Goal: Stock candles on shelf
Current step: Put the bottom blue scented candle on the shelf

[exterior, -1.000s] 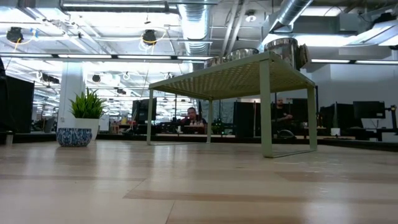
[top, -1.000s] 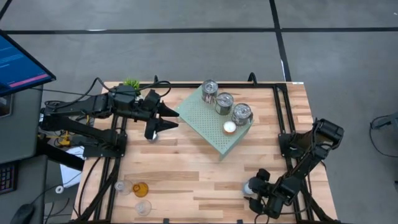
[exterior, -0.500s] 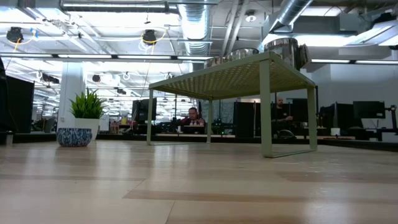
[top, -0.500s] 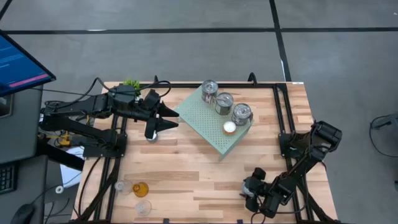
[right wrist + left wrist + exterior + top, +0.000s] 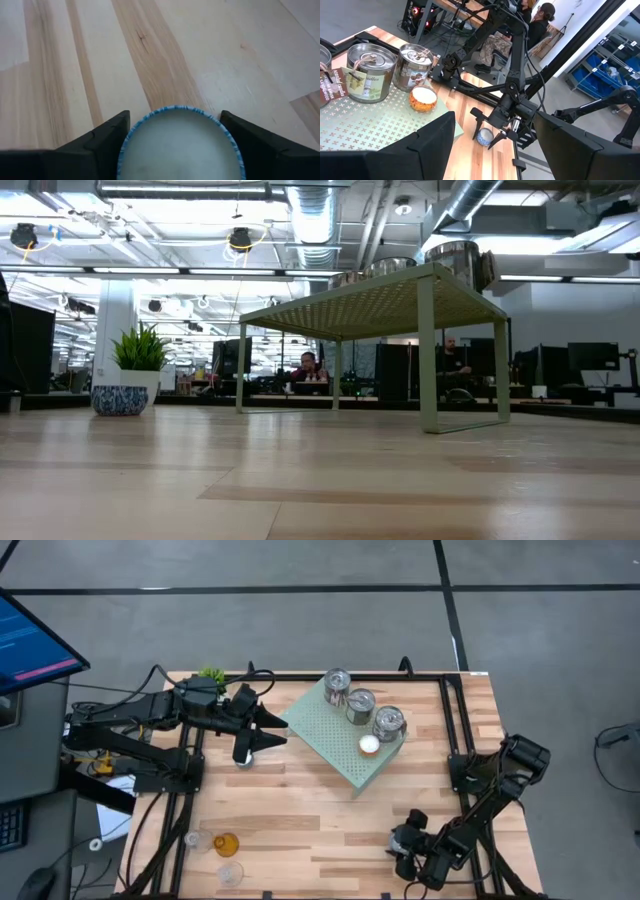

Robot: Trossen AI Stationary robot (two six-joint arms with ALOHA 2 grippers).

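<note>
Right gripper (image 5: 403, 845) is down at the wooden table's (image 5: 300, 810) near edge, well clear of the pale mint-green perforated metal shelf (image 5: 340, 745), fingers clamped on either side of a blue-rimmed white candle (image 5: 180, 145). Left gripper (image 5: 268, 726) sits just beside the shelf's left edge, fingers apart, empty. Three shiny silver tin candles (image 5: 360, 706) and one orange-holder white tealight (image 5: 369, 745) stand on the shelf.

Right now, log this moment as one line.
right gripper: closed on blue-rimmed candle | left gripper: open, beside shelf
</note>
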